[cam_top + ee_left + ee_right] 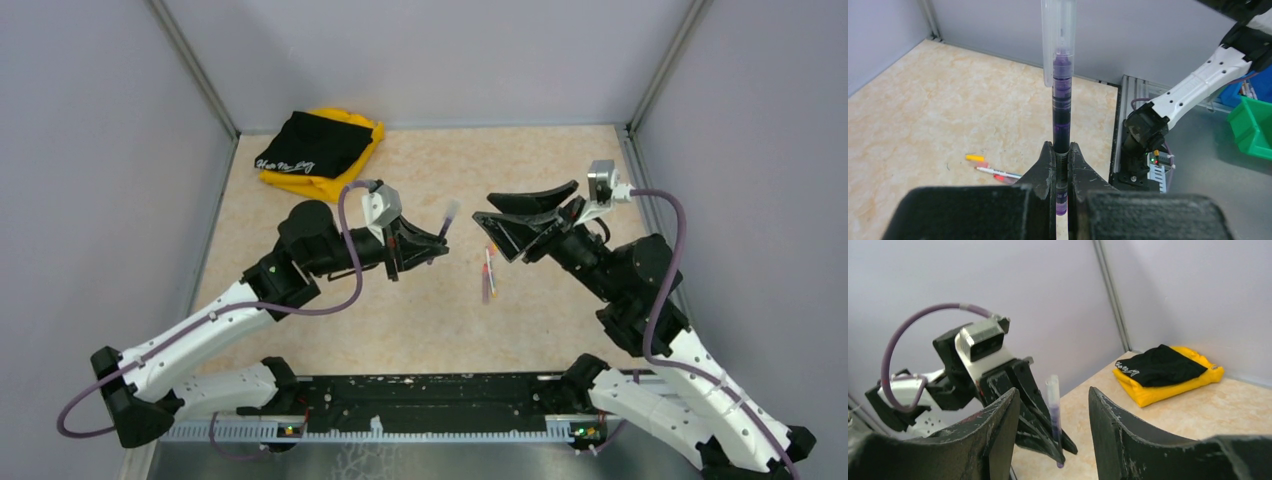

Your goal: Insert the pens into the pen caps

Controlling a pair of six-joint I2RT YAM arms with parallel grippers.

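1. The left gripper (1061,150) is clenched on a dark pen (1062,120). It grasps the barrel near its lower end, and the pen stands upright out of the fingers in the middle of the left wrist view.
2. A lilac-clear cap (1058,40) sits over the upper end of that pen, at the top centre of the frame. Purple ink shows through the barrel just below it.
3. From above, the held pen and cap are in the middle of the frame, lifted off the bench (420,320) and tilted toward the upper right.
4. The right gripper (1054,392) is released. Its two fingers (998,425) stand wide apart with nothing between them. The capped pen in the other gripper is seen through the gap, farther off and not touched.
5. In the top view the two grippers face each other across a small gap, left of centre and right of centre.
6. The other pens lie on the bench just below that gap.
   - A white pen with orange (998,173) lies flat at the lower left of the left wrist view.
   - A pinkish-red pen (1004,178) lies just beside it, partly hidden by the gripper.
   - An orange-yellow cap (975,158) lies loose near their left ends.
7. A black cloth (310,140) rests on a yellow cloth (300,183) in the upper left corner of the bench.
8. A green bin (1253,130) stands off the bench at the right edge of the left wrist view.
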